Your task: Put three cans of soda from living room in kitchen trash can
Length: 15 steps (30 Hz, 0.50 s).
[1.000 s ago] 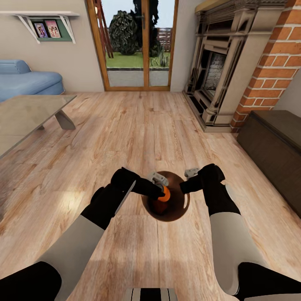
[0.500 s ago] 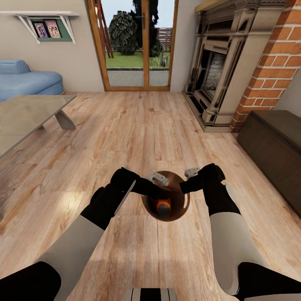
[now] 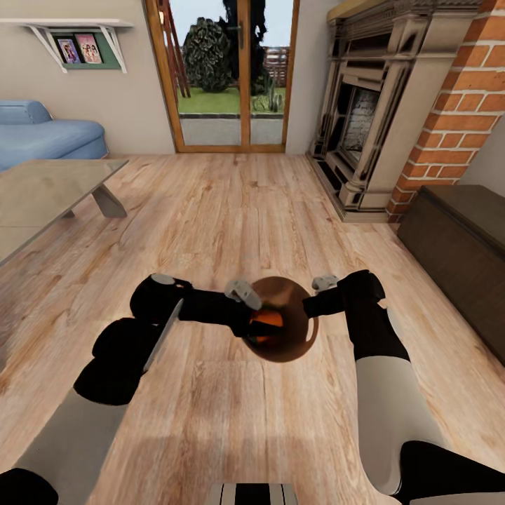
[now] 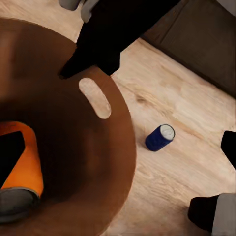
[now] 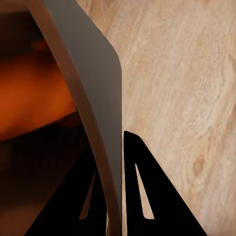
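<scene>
The copper-brown trash can (image 3: 291,344) stands on the wood floor between my arms and looks tilted. An orange soda can (image 3: 265,322) lies inside it, silver top (image 4: 17,206) to one side. My right gripper (image 3: 310,307) is shut on the bin's right rim, the thin wall (image 5: 101,93) pinched between its black fingers (image 5: 142,196). My left gripper (image 3: 249,324) is open at the bin's left rim, one fingertip (image 4: 10,152) over the orange can. A blue soda can (image 4: 160,137) stands upright on the floor just outside the bin.
A brick fireplace (image 3: 372,119) and a dark low cabinet (image 3: 463,238) line the right side. The grey low table (image 3: 49,193) and blue sofa (image 3: 42,137) are at the left. A glass garden door (image 3: 231,77) is straight ahead across open wood floor.
My left gripper let go of the orange can, which dropped into the bin. The left arm then drew back to the left, and the bin now looks tilted. The right arm kept its hold.
</scene>
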Tool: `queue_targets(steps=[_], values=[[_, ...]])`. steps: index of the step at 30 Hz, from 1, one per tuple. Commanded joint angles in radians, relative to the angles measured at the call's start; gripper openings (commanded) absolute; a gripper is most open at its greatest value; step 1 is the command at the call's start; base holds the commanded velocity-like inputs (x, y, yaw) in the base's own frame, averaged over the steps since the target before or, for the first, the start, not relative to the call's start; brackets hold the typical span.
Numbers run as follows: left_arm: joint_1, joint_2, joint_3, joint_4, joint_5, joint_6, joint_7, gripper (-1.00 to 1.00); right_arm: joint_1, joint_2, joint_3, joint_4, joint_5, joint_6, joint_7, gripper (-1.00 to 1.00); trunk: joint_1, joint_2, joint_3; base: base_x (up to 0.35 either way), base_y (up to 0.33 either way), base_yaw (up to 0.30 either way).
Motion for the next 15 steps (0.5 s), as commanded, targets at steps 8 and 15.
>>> queue_targets(steps=[8,15], values=[[0.005,0.188,0.428,-0.016,0.006,0.001,-0.439,1.0,0.001,-0.001,-0.001,0.007,-0.016,0.01,0.006,-1.0,0.0,0.0,0.0,0.0,0.0,0.0],[0.005,0.259,0.571,-0.013,-0.007,0.001,-0.498,1.0,0.001,-0.002,-0.003,0.008,-0.016,0.01,0.006,-1.0,0.0,0.0,0.0,0.0,0.0,0.0]])
